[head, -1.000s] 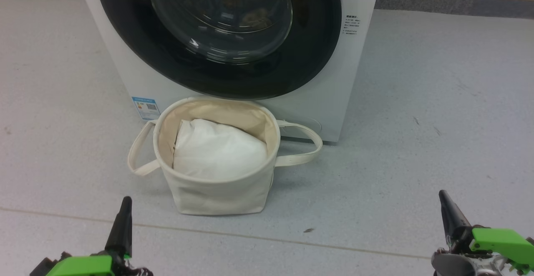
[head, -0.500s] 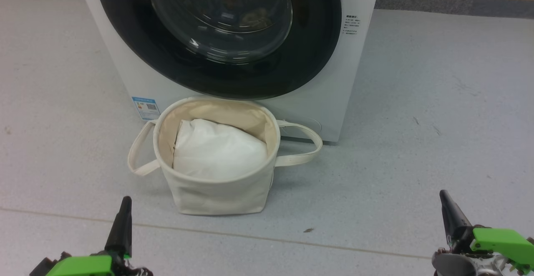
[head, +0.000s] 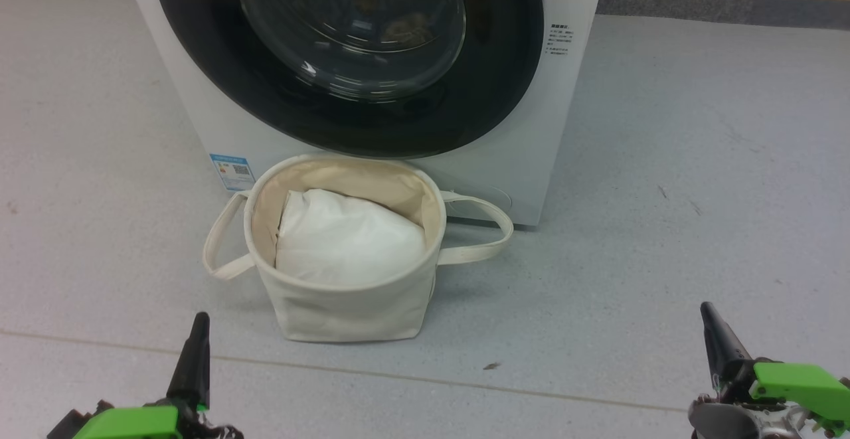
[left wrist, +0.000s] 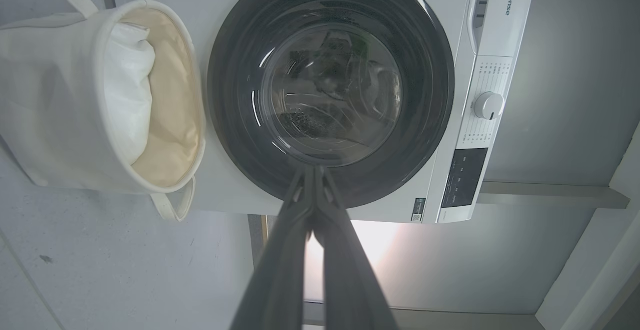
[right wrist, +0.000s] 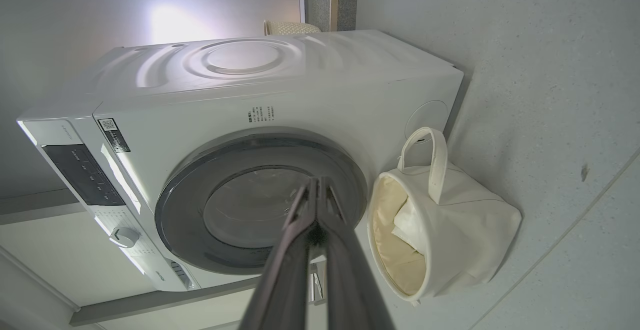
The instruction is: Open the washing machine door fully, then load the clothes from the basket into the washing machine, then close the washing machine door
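- On the grey floor point(head: 697, 193), one white washing machine point(head: 531, 160) is standing, with one cream basket point(head: 345, 313) sitting just in front of it, below the door.
- One washing machine door point(head: 265, 93), with a black rim and a domed glass window, is lying flush against the washer front, shut.
- Behind the window, a brownish shape is showing. What it is, and whether any garments are in the drum, cannot be told through the glass.
- The basket is standing upright and holding the white clothes point(head: 345, 240). Its two loop handles are hanging out, one point(head: 222, 240) to the left and one point(head: 488, 233) to the right, the right one drooping near the washer's base.
- One blue label sticker point(head: 232, 171) is showing on the washer front, just left of the basket rim.
- One dial point(left wrist: 488, 105) and one dark control panel point(left wrist: 462, 177) are showing along the washer's top strip in the left wrist view.
- Two grippers are hanging low, well apart from the basket and the washer.
- The left gripper point(left wrist: 314, 175) is pressing its two fingers together, jaws clenched on nothing.
- The right gripper point(right wrist: 318, 185) is doing the same, its two fingers meeting at the tips and gripping nothing.
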